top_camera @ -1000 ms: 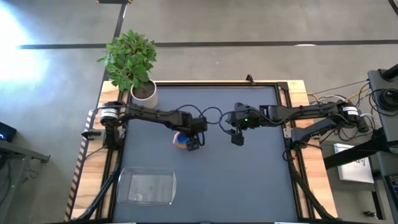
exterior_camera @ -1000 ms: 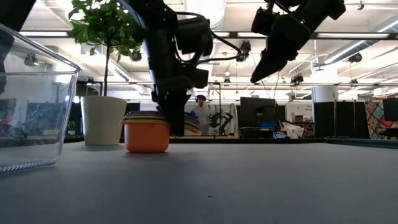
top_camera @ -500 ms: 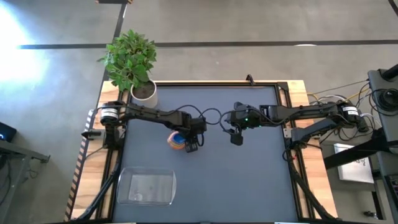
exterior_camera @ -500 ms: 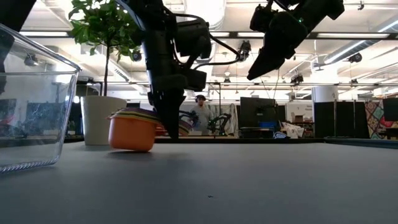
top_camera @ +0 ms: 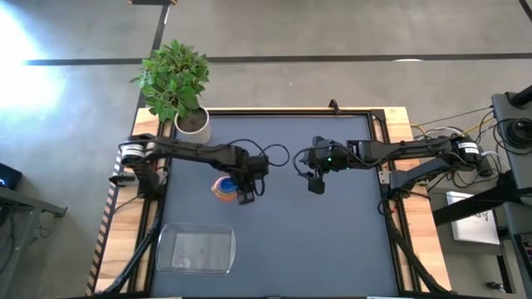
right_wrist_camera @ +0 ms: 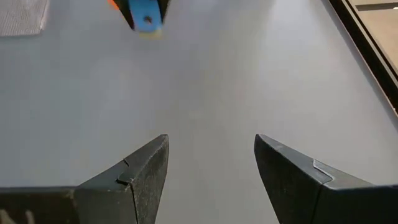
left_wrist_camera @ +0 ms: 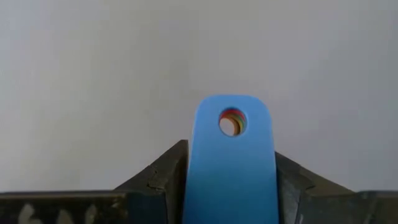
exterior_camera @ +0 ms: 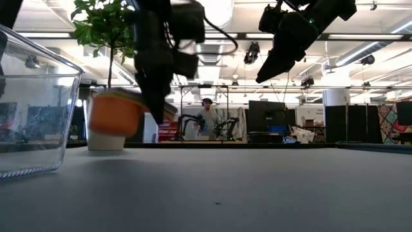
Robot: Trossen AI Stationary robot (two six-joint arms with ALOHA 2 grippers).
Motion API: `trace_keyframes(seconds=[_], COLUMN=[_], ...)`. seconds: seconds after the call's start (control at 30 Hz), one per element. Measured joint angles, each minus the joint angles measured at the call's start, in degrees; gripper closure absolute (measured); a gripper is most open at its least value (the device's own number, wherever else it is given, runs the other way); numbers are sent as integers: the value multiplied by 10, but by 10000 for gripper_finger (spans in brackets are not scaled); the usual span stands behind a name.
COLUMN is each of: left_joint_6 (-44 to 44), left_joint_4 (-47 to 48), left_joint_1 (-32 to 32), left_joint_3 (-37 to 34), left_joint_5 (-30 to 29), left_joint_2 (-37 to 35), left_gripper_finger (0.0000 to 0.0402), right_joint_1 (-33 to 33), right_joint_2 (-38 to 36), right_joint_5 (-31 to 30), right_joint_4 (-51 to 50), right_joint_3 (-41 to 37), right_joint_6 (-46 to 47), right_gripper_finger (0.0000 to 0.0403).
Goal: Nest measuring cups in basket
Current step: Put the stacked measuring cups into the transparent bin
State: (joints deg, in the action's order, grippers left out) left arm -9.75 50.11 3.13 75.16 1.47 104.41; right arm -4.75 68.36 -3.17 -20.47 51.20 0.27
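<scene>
The measuring cups sit nested in one stack (top_camera: 224,188), orange outermost in the low view (exterior_camera: 116,113), a light blue handle on top. My left gripper (top_camera: 247,193) is shut on the stack's handles, left of the table's middle and above it. The clear basket (top_camera: 196,250) stands on the table at the near left, and its wall shows in the low view (exterior_camera: 32,109). My right gripper (top_camera: 317,184) hangs open and empty above the table's middle; its open fingers show in its wrist view (right_wrist_camera: 211,168). My left gripper pinches the stacked handles by their two long edges (left_wrist_camera: 231,180) between its two fingers, coming from above and pointing down. The light blue handle's free end with its hole (left_wrist_camera: 232,122) sticks out past the fingers. The stack (exterior_camera: 116,113) hangs lifted clear of the table, slightly tilted.
A white pot (top_camera: 193,123) with a green plant stands at the far left corner, behind the stack in the low view (exterior_camera: 103,135). Bare grey table lies between the stack and the basket, and on the right half.
My left gripper has gone up and toward the table's left edge, now shut on the handles. The cup stack stood on the table a second ago, then tipped up, and now hangs clear of the table, farther left. My right gripper has kept still.
</scene>
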Motion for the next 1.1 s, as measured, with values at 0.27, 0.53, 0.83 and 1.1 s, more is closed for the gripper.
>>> trace_keyframes(seconds=[0.27, 0.53, 0.83, 1.1], left_joint_6=[-43, -124, -280, -406], left_joint_4=[92, 115, 148, 164], left_joint_1=[-31, -111, -246, -363], left_joint_3=[0, -16, -18, -18], left_joint_5=[6, -4, -38, -99], left_joint_2=[-93, -192, -252, -231], left_gripper_finger=[268, 270, 270, 272], right_joint_1=[0, 0, 0, 0], right_joint_2=[0, 0, 0, 0], right_joint_5=[0, 0, 0, 0], right_joint_4=[-1, 0, 0, 17], right_joint_3=[0, -6, -15, -15], right_joint_6=[2, 8, 17, 17], right_gripper_finger=[177, 177, 177, 177])
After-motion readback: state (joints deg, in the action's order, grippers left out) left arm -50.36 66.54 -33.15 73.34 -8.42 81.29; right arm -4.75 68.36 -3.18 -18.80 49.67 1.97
